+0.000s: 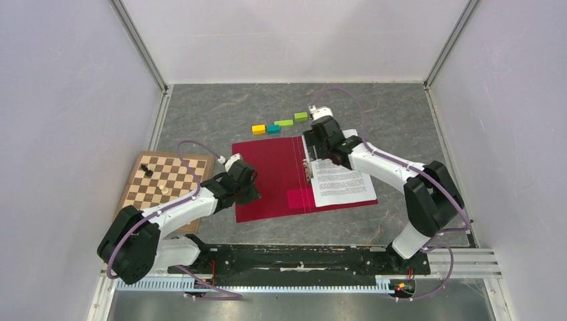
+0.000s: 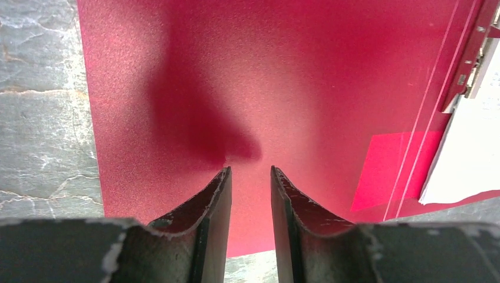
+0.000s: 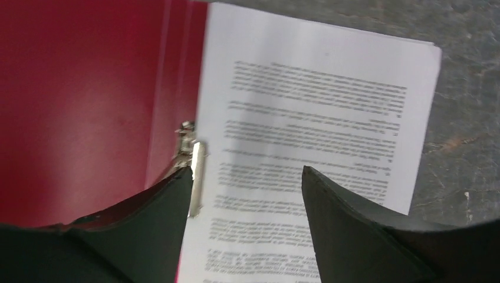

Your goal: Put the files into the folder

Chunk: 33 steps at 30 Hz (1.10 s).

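The crimson folder (image 1: pixel 274 167) lies open and flat on the table. The files (image 1: pixel 341 184), white printed sheets, rest on its right half beside the metal clip (image 1: pixel 309 167). My left gripper (image 1: pixel 251 194) hovers low over the left cover near its front edge. In the left wrist view its jaws (image 2: pixel 250 171) stand a narrow gap apart above the folder (image 2: pixel 283 88), nothing between them. My right gripper (image 1: pixel 317 155) is over the far part of the files. The right wrist view shows it (image 3: pixel 247 171) open above the files (image 3: pixel 318 100), its left finger beside the clip (image 3: pixel 190 144).
A wooden chessboard (image 1: pixel 167 180) with two pieces (image 1: pixel 148 172) lies left of the folder, next to the left arm. A row of yellow, teal and green blocks (image 1: pixel 279 124) sits behind the folder. White walls close in the grey stone table (image 1: pixel 401 114).
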{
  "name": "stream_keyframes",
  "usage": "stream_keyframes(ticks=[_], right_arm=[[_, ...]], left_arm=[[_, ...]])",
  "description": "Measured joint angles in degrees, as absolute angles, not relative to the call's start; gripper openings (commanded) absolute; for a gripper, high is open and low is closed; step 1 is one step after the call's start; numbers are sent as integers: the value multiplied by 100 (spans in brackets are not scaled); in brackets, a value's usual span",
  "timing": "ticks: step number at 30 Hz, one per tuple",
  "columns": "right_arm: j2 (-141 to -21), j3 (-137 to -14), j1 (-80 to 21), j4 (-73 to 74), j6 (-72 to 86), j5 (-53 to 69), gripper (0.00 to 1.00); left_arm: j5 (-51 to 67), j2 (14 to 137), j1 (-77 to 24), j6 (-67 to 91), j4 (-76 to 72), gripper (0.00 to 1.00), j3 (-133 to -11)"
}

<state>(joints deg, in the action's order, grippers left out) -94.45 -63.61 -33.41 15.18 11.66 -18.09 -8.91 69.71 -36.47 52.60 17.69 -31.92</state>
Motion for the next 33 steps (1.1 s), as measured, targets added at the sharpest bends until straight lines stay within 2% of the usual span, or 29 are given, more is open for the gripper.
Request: stream_keyframes(ticks=[6,17,27,33], right_arm=[[-9529,-6965,-4331,2067,1022,-2117,52],[-10285,-7749,-4862,2679,729,-2447,28],[-10497,-7767,-5000,2895,585,-2497,18],[-10519,-7769,-5015,2932,528,-2606,16]], left_arm=[[-934,7059,-3647,5468,1638,37,-3011],[-1146,7061,-3649,5896,1588,38,-2910],[-1194,7057,-3651,6080,1518,38,-2871],[-1197,7057,-3649,6106,1490,38,-2864]])
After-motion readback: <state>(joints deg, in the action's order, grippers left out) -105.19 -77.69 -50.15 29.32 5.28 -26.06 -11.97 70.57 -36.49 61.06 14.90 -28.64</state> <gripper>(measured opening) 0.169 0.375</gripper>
